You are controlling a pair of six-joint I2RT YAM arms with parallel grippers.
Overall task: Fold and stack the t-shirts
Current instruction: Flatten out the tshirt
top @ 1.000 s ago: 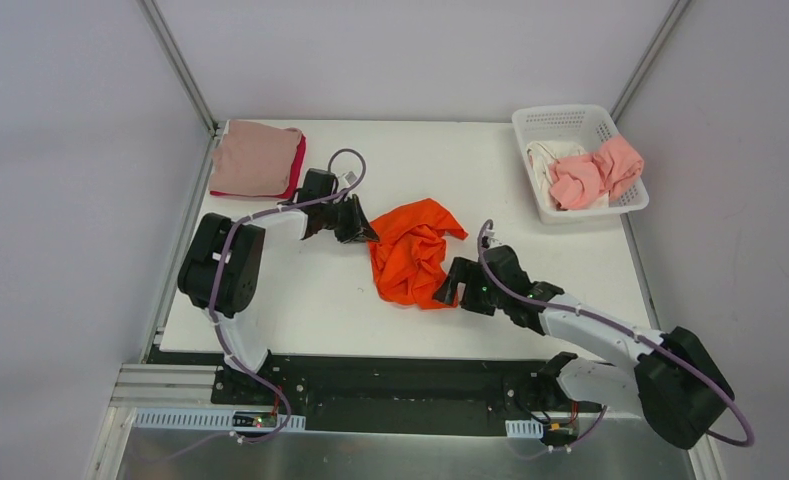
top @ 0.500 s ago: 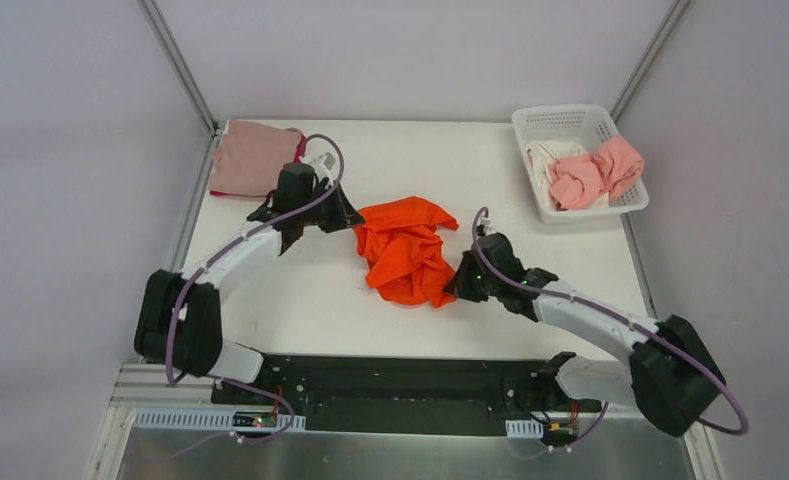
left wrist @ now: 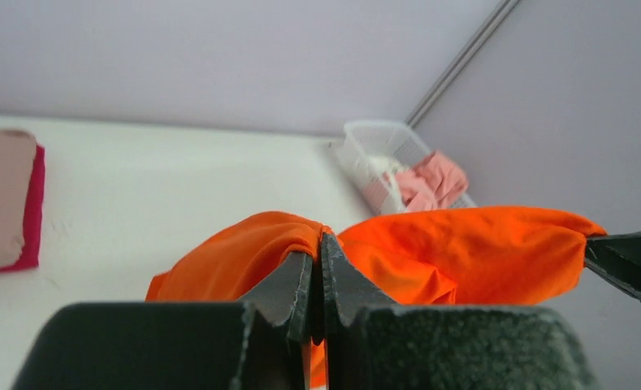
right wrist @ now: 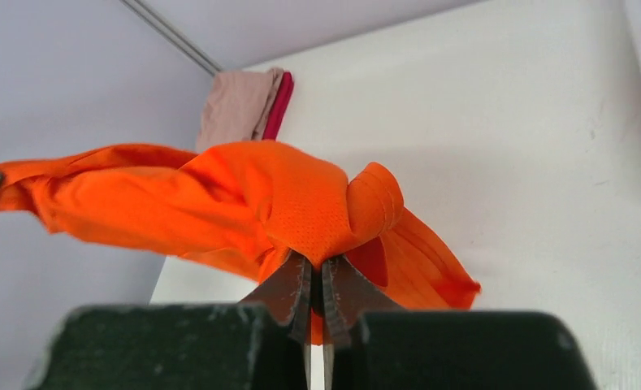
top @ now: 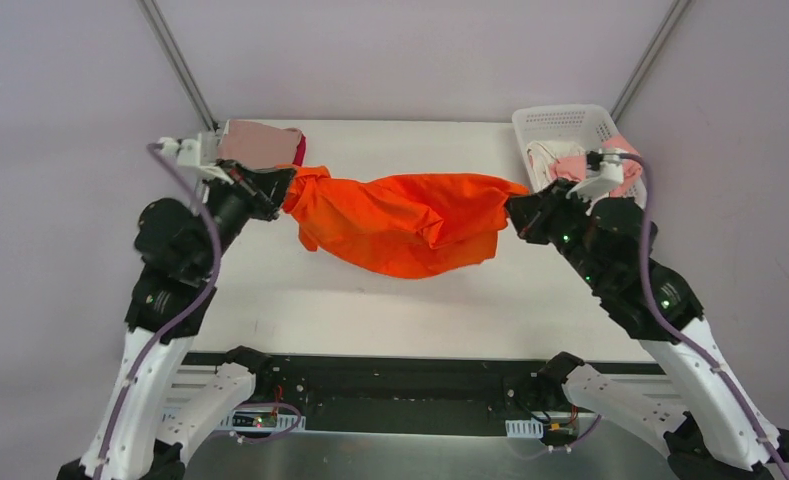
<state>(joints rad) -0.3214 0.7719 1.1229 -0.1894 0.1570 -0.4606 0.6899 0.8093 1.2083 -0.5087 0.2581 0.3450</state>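
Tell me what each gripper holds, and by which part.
Both hold the orange t-shirt, stretched between them above the table: left gripper pinches its bunched left end, right gripper its right end. Sleeve or hem cannot be told.

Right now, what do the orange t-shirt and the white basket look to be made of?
The orange t-shirt: soft, thin cloth with a matte finish. It sags and creases, and the right wrist view shows a fine mesh-like knit, perhaps synthetic. The basket: rigid white plastic by the look, faintly glossy, its walls a moulded lattice of holes.

Matt cloth: orange t-shirt; plastic lattice: basket.
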